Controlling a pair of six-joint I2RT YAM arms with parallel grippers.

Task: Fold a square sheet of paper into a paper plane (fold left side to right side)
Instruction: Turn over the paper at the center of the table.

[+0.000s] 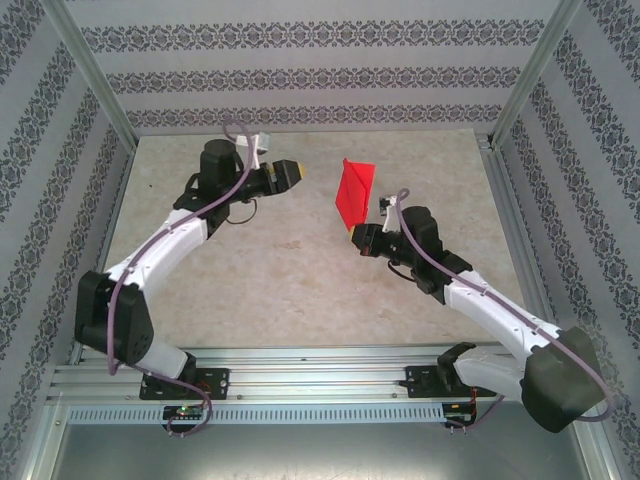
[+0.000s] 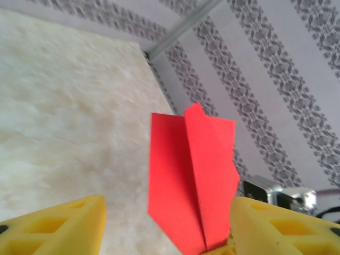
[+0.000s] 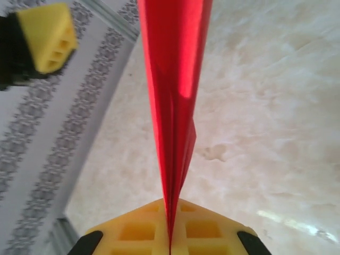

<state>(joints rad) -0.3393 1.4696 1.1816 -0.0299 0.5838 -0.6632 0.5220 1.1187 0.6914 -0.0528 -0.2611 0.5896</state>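
Top external view: 2 white arms are reaching in from the near edge over a pale marbled table (image 1: 270, 285). The right gripper (image 1: 358, 238) is clamping the narrow lower end of a red paper plane (image 1: 353, 195), which is standing upright in the air above the middle of the table. The left gripper (image 1: 292, 174) is hovering to the plane's left, apart from it, yellow tips pointing toward it. Left wrist view: its 2 yellow fingers (image 2: 64, 226) are standing wide apart, gripping nothing. The plane is showing between them, with a central ridge and a flap on either side. Its lower tip is sitting just beside the finger at the picture's right, and contact cannot be told. Right wrist view: the yellow fingers (image 3: 138, 231) are pressing shut on the plane's lower edge. The paper is rising edge-on from them, with pale table behind and 1 yellow fingertip of the left gripper at upper left.
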